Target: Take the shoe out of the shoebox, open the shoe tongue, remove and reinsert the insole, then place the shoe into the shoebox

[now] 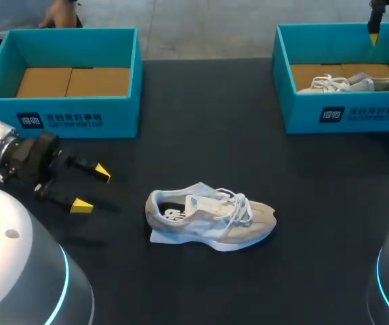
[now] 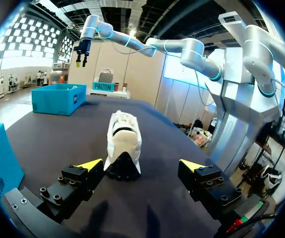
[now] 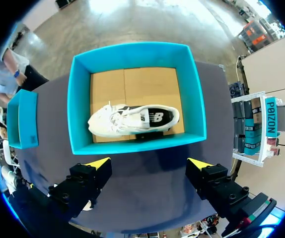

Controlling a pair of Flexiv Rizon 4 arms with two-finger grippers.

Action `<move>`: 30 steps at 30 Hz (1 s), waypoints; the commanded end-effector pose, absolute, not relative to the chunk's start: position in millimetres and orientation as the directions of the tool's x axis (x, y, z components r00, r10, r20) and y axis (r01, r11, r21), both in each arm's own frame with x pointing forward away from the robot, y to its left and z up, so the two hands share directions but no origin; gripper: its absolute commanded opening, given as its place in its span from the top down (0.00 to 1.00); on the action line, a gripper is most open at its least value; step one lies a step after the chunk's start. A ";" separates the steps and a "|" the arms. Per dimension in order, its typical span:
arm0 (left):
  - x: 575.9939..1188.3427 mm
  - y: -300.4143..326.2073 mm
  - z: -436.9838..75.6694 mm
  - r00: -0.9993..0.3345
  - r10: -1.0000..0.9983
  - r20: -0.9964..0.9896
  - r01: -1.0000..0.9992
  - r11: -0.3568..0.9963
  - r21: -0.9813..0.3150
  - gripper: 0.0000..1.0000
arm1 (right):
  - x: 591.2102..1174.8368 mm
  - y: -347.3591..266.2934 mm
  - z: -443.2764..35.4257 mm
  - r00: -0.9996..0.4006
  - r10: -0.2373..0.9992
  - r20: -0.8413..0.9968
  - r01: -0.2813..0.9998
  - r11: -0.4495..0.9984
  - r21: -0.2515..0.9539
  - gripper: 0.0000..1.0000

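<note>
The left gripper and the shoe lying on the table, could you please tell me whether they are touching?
Apart. In the head view, bare table separates the open left gripper from the shoe.

Left of the shoe (image 1: 211, 217), the left arm (image 1: 1, 152) shows a ribbed silver wrist. The left gripper (image 1: 91, 189) is black with yellow wedge tips, and black screws stud its fingers (image 2: 70, 186). Beyond the shoe, the right arm (image 2: 192, 54) is silver-white with cyan joint rings.
</note>
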State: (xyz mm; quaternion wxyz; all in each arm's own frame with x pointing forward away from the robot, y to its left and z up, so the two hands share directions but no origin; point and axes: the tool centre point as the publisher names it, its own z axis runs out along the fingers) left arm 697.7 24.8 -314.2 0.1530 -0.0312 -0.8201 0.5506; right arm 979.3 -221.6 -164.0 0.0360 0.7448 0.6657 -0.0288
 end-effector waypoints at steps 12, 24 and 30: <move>708.8 16.1 -341.3 -0.979 0.112 0.170 -0.132 0.285 -0.950 0.00 | 978.7 -221.6 -164.1 0.113 0.989 -0.091 0.994 -0.112 0.016 0.00; 715.7 -5.5 -366.6 -0.988 0.066 0.141 -0.120 0.254 -0.960 0.00 | 978.7 -221.6 -164.1 0.113 0.989 -0.091 0.994 -0.112 0.016 0.00; 712.8 -10.2 -374.2 -0.988 0.070 0.138 -0.117 0.250 -0.961 0.00 | 978.7 -221.6 -164.1 0.113 0.989 -0.091 0.994 -0.112 0.016 0.00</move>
